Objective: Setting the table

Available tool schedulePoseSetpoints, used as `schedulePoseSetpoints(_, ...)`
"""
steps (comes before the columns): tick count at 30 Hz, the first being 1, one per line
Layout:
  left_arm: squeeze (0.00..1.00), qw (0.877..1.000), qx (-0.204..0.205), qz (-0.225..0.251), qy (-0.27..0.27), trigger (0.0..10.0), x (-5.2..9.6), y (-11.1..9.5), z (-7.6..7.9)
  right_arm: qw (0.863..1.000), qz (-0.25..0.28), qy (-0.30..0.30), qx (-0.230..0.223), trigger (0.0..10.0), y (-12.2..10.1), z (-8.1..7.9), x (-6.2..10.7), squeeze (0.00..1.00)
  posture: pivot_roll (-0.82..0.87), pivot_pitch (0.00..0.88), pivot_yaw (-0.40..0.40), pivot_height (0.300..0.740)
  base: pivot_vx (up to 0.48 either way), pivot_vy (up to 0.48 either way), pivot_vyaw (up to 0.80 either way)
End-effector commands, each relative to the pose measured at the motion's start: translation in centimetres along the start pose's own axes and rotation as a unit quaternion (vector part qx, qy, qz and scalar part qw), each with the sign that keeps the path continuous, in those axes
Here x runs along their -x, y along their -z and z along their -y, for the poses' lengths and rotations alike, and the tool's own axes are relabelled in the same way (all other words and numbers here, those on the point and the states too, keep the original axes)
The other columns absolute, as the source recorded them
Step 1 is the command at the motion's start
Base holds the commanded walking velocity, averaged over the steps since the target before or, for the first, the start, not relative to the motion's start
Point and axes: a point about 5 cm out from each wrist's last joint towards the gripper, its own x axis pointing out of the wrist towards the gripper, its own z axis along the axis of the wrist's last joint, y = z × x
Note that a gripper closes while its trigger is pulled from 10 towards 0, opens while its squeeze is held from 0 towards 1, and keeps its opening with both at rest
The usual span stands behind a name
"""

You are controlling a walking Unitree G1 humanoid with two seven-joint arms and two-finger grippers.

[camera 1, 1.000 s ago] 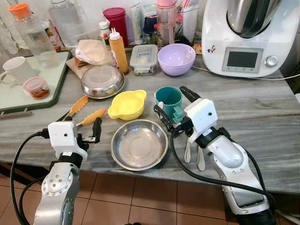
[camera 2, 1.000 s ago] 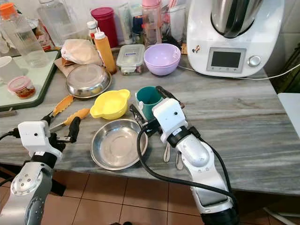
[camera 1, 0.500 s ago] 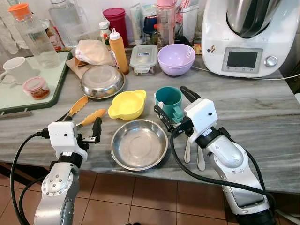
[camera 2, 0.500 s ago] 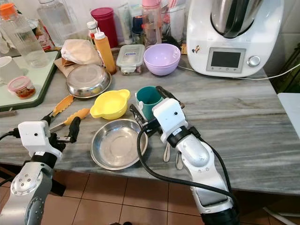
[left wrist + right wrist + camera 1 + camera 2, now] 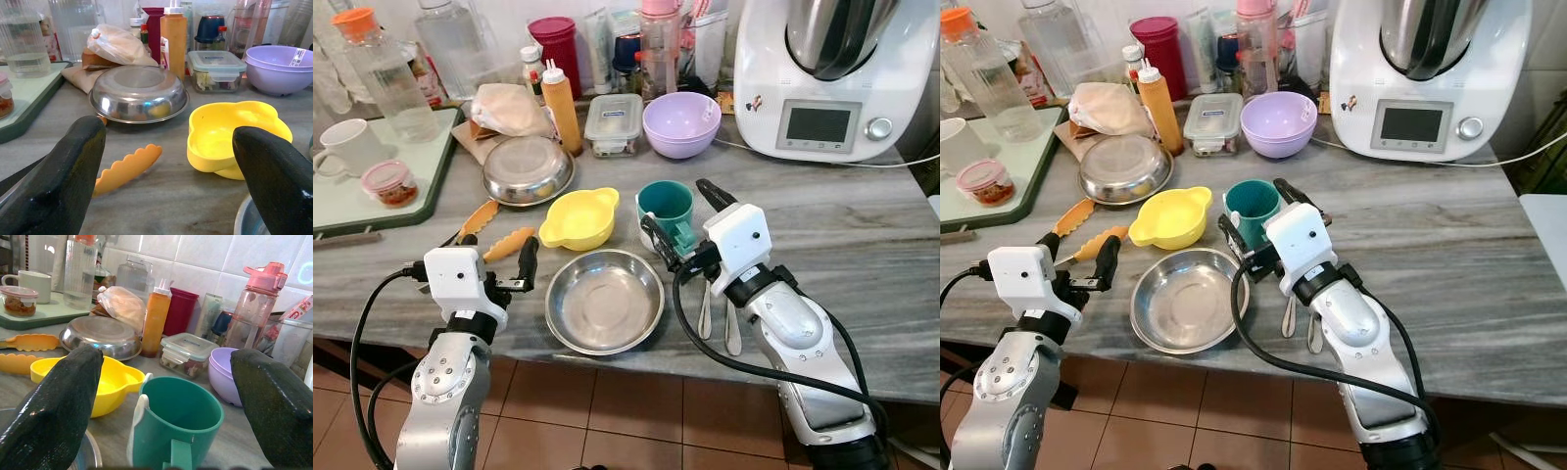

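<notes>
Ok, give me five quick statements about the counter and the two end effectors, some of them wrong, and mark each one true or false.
1. The right end effector has its fingers open on either side of the teal cup. True.
2. The yellow bowl sits inside the steel bowl at the counter edge. False: it rests on the counter just behind that bowl.
3. The left end effector is shut on the orange tongs. False: its fingers are open and hold nothing.
4. A second steel bowl lies upside down near the orange squeeze bottle. True.
5. The lilac bowl stands in front of the teal cup. False: it stands behind it, beside the white kitchen machine.
</notes>
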Motion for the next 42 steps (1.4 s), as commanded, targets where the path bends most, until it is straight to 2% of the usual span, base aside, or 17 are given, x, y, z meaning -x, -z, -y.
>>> schedulePoseSetpoints(1,0.00,1.000,-0.004,-0.001,-0.005,10.0,0.05,0.13,-0.33,1.000,0.006,0.006,0.001,10.0,-0.15,0.12,-0.23,0.00,-0.17,0.092,0.100,0.740,0.000,0.000,0.00)
schedulePoseSetpoints(42,0.00,1.000,-0.005,-0.003,0.003,10.0,-0.09,0.24,-0.20,1.000,0.002,0.015,-0.002,10.0,0.09,0.08,-0.31,0.00,-0.18,0.094,0.114,0.740,0.000,0.000,0.00)
